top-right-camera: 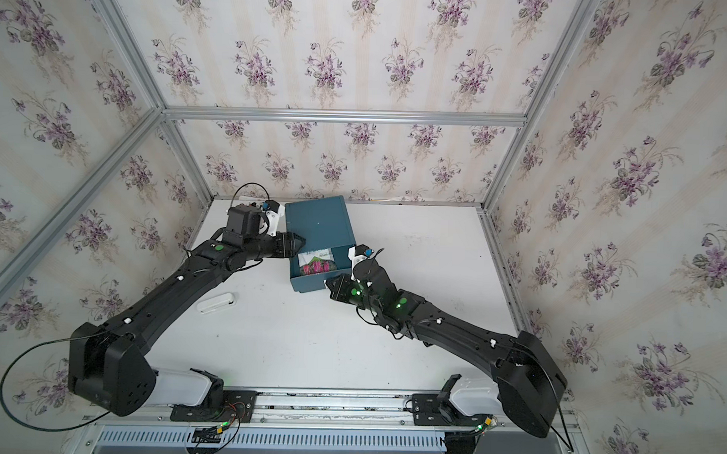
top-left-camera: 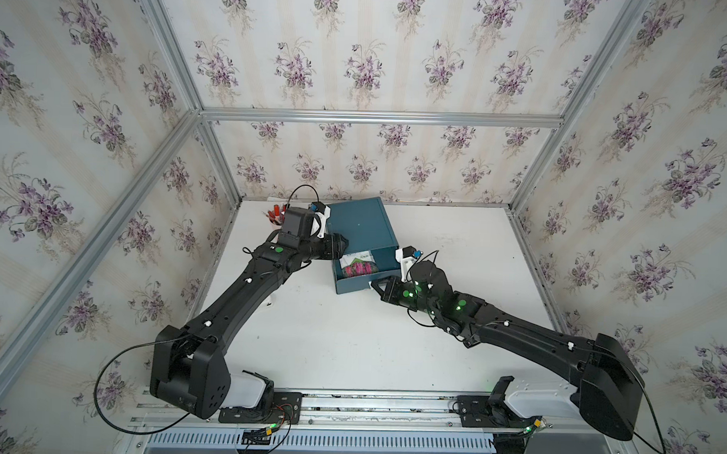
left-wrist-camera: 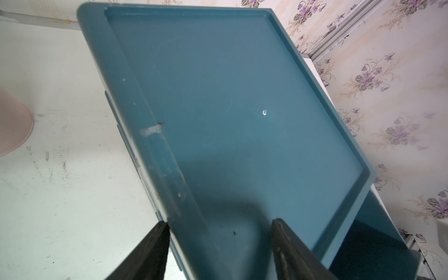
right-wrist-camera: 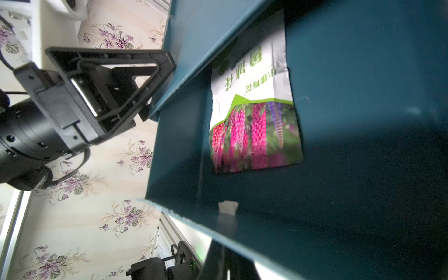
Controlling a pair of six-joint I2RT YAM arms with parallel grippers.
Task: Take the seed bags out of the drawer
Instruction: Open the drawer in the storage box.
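Note:
A teal cabinet [top-left-camera: 360,223] [top-right-camera: 318,222] [left-wrist-camera: 242,109] stands at the back of the white table with its drawer [top-left-camera: 351,285] [top-right-camera: 310,283] pulled out toward me. Inside lies a seed bag [top-left-camera: 358,265] [top-right-camera: 317,264] [right-wrist-camera: 254,116], white and green with pink-red flower spikes. My left gripper [top-left-camera: 342,242] [top-right-camera: 299,240] [left-wrist-camera: 220,221] is open and straddles the cabinet's left top rim. My right gripper [top-left-camera: 376,284] [top-right-camera: 330,283] [right-wrist-camera: 228,261] is shut, just outside the drawer's front wall at about its middle. Whether it holds a handle is hidden.
A pinkish cup [top-left-camera: 275,216] [left-wrist-camera: 14,126] with red sticks stands left of the cabinet by the back wall. A small white object [top-right-camera: 215,304] lies on the table under the left arm. Aluminium frame posts and papered walls close in on three sides.

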